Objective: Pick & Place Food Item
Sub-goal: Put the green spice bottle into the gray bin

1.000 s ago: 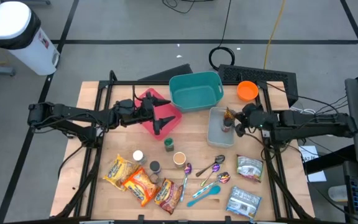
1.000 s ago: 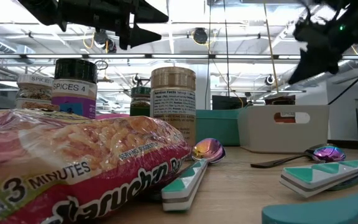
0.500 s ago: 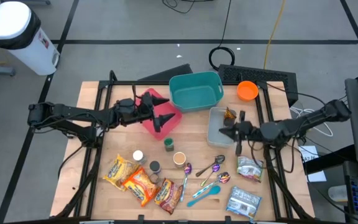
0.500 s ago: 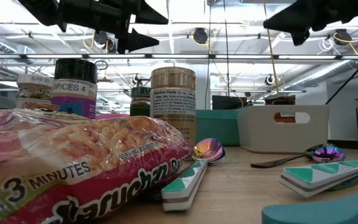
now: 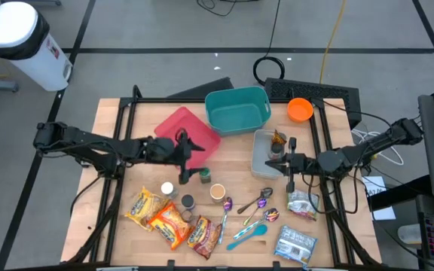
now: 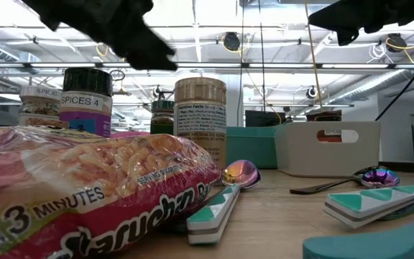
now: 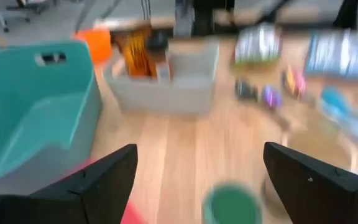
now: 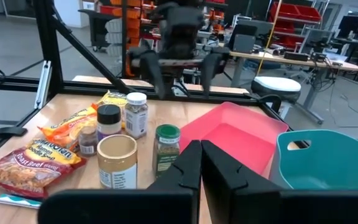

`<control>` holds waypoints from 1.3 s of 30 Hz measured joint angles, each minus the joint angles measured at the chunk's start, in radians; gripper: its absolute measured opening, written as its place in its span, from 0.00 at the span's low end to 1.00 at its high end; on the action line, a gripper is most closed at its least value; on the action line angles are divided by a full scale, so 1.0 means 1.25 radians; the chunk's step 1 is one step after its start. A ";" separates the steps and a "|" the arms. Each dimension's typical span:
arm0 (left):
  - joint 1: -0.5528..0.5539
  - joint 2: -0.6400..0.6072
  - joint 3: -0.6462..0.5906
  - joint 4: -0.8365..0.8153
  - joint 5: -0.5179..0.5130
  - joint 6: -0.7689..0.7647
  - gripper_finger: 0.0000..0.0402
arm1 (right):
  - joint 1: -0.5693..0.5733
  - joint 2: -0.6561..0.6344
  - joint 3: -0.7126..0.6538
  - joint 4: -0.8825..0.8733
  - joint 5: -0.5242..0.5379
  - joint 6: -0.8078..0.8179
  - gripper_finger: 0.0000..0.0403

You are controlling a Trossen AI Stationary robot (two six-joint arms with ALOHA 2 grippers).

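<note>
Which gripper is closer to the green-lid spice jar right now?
Left. The left gripper, fingers open, hovers just beside the green-lid spice jar, toward the pink tray. The right gripper, shut, sits well off by the grey bin.

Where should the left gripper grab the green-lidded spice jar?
Take the green-lidded jar around its lid and upper body, coming down from above. It stands upright beside the pink tray, clear of neighbours, and the open left gripper already hangs close to it.

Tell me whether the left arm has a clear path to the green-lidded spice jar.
Probably yes: the left gripper hangs open just short of the green-lidded jar, nothing between them; the pink tray lies off to the side.
</note>
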State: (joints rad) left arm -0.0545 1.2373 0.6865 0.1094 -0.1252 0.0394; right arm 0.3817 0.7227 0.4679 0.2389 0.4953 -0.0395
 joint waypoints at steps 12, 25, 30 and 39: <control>-0.089 0.006 -0.022 -0.061 -0.067 -0.066 0.79 | 0.000 0.000 0.000 -0.001 0.000 0.022 0.00; -0.091 0.119 -0.041 0.055 -0.094 -0.043 0.82 | 0.000 0.000 -0.001 -0.003 0.001 0.022 0.00; -0.091 0.159 -0.040 0.088 -0.092 -0.036 0.80 | 0.000 0.000 -0.001 -0.006 0.000 0.022 0.00; -0.073 0.163 -0.040 0.084 -0.065 -0.069 0.56 | 0.000 0.000 -0.001 -0.006 0.001 0.020 0.00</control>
State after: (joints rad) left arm -0.1458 1.4406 0.6365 0.2150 -0.2069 -0.0474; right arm 0.3817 0.7227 0.4667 0.2315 0.4961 -0.0143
